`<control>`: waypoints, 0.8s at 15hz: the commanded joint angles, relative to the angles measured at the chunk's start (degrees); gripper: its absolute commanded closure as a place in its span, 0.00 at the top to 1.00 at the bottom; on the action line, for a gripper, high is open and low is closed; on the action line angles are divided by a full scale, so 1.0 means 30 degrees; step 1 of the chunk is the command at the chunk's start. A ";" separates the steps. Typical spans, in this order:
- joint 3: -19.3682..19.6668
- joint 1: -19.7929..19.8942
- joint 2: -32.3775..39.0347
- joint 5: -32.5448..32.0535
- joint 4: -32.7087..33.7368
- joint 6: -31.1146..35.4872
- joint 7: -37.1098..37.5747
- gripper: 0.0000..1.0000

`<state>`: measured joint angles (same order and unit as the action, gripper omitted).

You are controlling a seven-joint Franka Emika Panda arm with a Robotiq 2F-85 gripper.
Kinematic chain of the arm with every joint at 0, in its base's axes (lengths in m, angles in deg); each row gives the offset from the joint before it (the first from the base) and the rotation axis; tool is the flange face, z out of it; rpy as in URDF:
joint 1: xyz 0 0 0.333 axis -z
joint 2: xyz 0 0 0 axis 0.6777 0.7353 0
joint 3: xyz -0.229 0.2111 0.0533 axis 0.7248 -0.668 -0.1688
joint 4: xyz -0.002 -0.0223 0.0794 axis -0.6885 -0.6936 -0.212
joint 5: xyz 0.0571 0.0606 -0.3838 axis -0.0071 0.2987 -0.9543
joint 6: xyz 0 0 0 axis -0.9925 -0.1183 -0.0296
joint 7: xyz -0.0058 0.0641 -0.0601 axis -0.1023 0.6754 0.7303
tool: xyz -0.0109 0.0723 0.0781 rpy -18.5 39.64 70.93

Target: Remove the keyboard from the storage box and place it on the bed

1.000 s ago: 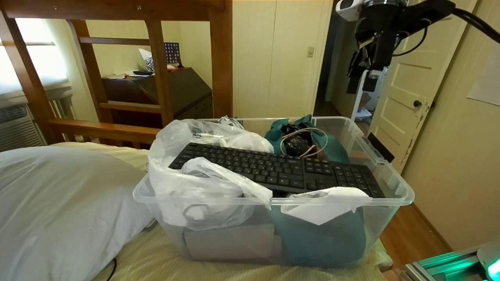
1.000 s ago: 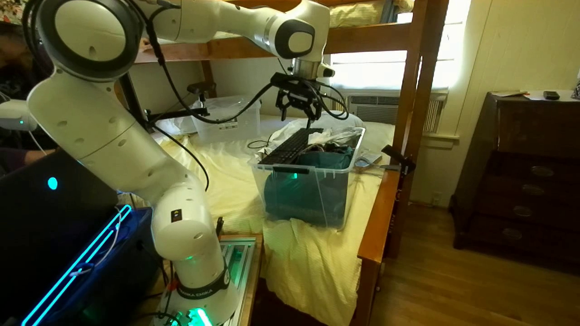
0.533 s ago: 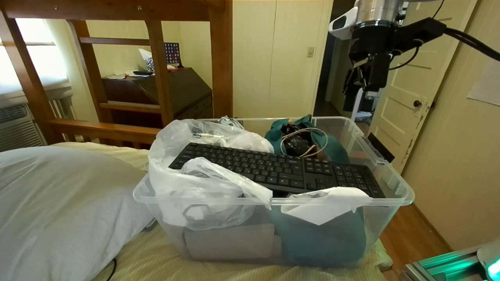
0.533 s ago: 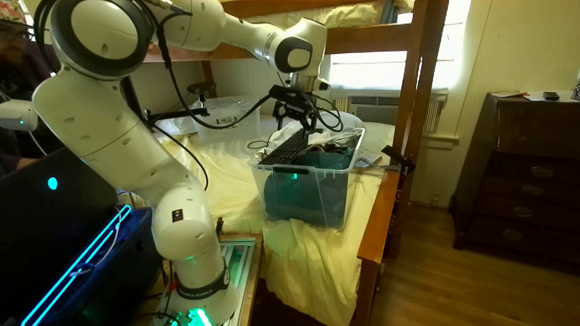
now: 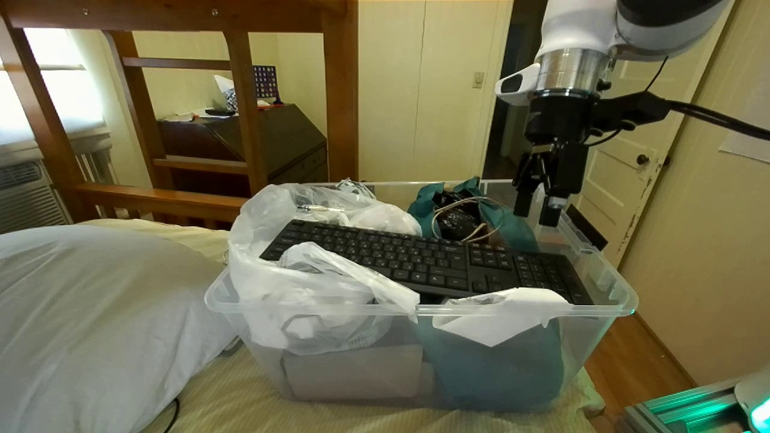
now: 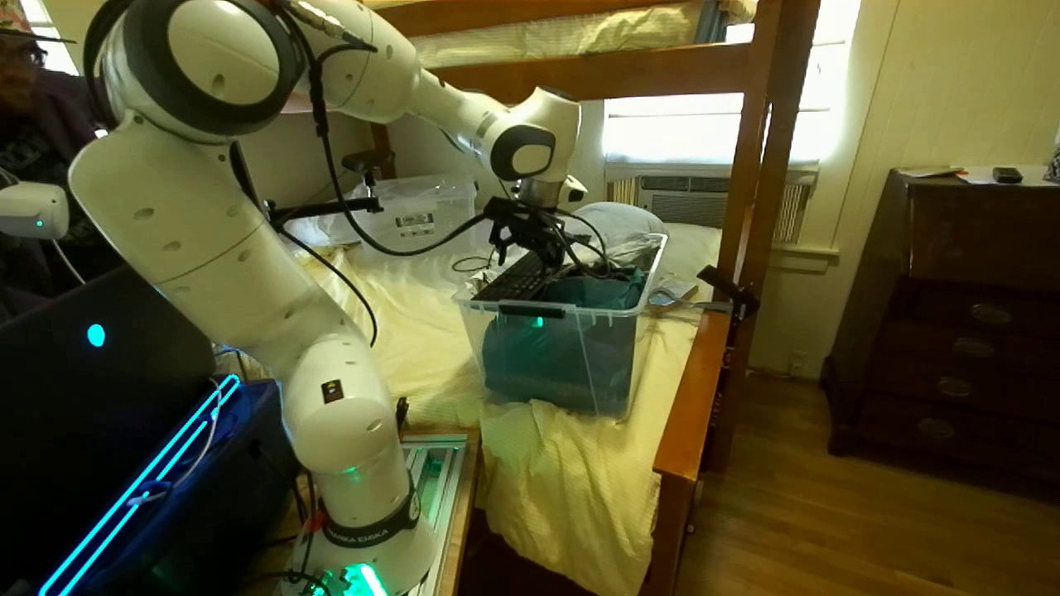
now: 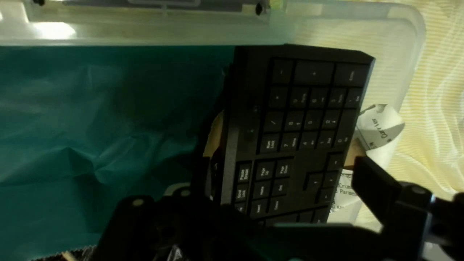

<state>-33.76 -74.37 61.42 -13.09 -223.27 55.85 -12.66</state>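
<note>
The black keyboard (image 5: 433, 258) lies tilted on top of the contents of the clear storage box (image 5: 373, 310), in both exterior views. My gripper (image 5: 536, 211) is open and empty, above the box near the keyboard's number-pad end. In the wrist view the gripper (image 7: 284, 174) has one finger past each long edge of the keyboard (image 7: 308, 108); no contact shows. In an exterior view the gripper (image 6: 530, 257) partly hides the keyboard (image 6: 513, 283). The bed (image 6: 414, 331) has pale yellow bedding under the box and runs on beside it.
White plastic bags (image 5: 301, 288), teal cloth (image 5: 517, 228) and white paper (image 5: 505, 310) lie in the box around the keyboard. A white pillow (image 5: 102, 313) lies beside the box. Another clear bin (image 6: 414, 219) stands further back on the bed. A wooden bed rail (image 6: 691, 397) runs along the edge.
My gripper has come down from well above the box to just over the keyboard's number-pad end. It stays open. The keyboard and box have not moved.
</note>
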 commanded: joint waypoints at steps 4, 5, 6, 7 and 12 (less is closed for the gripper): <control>0.0849 -0.0367 0.0945 0.1772 -0.1481 0.1718 -0.2609 1.00; 0.0973 -0.0428 0.1115 0.2441 -0.1542 0.1706 -0.3234 1.00; 0.1061 -0.0436 0.1254 0.3165 -0.1541 0.1664 -0.3835 1.00; 0.1183 -0.0461 0.1395 0.4230 -0.1471 0.1371 -0.4636 0.97; 0.0781 0.0229 0.1513 0.6168 -0.1788 0.0473 -0.6034 0.94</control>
<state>-31.12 -74.32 65.82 2.81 -227.51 58.45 -28.45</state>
